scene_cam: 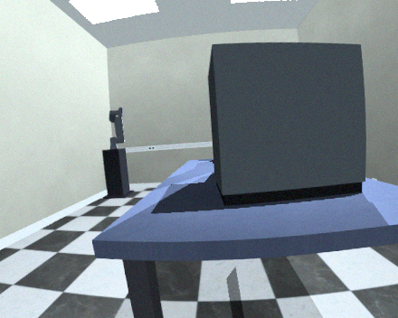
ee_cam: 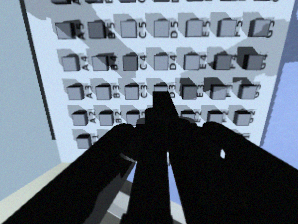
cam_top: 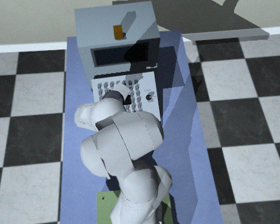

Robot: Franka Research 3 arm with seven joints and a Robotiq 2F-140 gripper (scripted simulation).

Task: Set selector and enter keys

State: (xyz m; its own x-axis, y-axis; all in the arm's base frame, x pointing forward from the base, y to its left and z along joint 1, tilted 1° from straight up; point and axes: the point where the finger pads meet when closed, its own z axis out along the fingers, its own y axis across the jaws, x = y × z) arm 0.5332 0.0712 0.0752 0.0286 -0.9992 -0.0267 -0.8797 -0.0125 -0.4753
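The machine's keypad panel (cam_top: pixel 151 80) (ee_cam: pixel 49 106) has grey keys with names printed beside them. In the wrist view C5 (ee_cam: pixel 128 29), D5 (ee_cam: pixel 161 27), E5 (ee_cam: pixel 194 27), C4 (ee_cam: pixel 130 62), D4 (ee_cam: pixel 161 61), E4 (ee_cam: pixel 191 61), C3 (ee_cam: pixel 131 91) and E3 (ee_cam: pixel 189 91) show, none visibly lit. My gripper (ee_cam: pixel 160 104) is shut and empty; its tips overlap the near part of D3 (ee_cam: pixel 160 87). Contact cannot be told. The selector (cam_top: pixel 149 97) is a dark knob right of the keys; its setting is unreadable.
The machine housing (cam_top: pixel 115 17) (scene_cam: pixel 288 117) stands behind the keypad, with a dark screen (cam_top: pixel 110 56) and an orange block (cam_top: pixel 118 32) on top. The arm (cam_top: pixel 121 140) covers the keypad's near left part in the top view. A blue table (cam_top: pixel 75 143) (scene_cam: pixel 259 228) carries the machine.
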